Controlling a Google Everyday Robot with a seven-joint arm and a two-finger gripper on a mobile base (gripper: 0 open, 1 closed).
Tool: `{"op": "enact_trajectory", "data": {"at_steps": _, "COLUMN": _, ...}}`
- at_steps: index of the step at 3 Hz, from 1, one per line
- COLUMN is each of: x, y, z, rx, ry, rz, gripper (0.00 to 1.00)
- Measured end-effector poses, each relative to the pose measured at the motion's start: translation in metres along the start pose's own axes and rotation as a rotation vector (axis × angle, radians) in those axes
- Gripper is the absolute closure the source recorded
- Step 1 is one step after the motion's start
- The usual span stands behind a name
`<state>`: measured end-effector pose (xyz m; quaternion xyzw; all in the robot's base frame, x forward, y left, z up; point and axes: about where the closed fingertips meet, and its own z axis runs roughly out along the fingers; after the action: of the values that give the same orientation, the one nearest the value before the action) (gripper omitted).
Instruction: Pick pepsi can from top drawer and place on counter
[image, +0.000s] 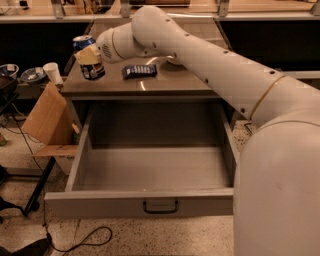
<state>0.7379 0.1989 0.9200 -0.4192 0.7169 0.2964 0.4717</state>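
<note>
The pepsi can, blue with a silver top, stands slightly tilted at the far left end of the counter. My gripper is at the can's upper part, with its pale fingers closed around it. Whether the can's base touches the counter I cannot tell. My white arm reaches in from the right across the counter. The top drawer is pulled fully open below and holds nothing. Its grey front panel carries a small dark handle.
A flat dark packet lies on the counter just right of the can. A cardboard box leans left of the cabinet, with a white cup and bowls behind it. Cables lie on the floor.
</note>
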Motion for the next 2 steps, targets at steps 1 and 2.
{"op": "enact_trajectory", "data": {"at_steps": 1, "x": 0.0036, "y": 0.0012, "z": 0.0177, "rx": -0.016, "ry": -0.019, "rz": 0.024, "gripper": 1.0}}
{"op": "enact_trajectory", "data": {"at_steps": 2, "x": 0.0022, "y": 0.0016, "z": 0.0271, "rx": -0.011, "ry": -0.035, "rz": 0.025, "gripper": 1.0}}
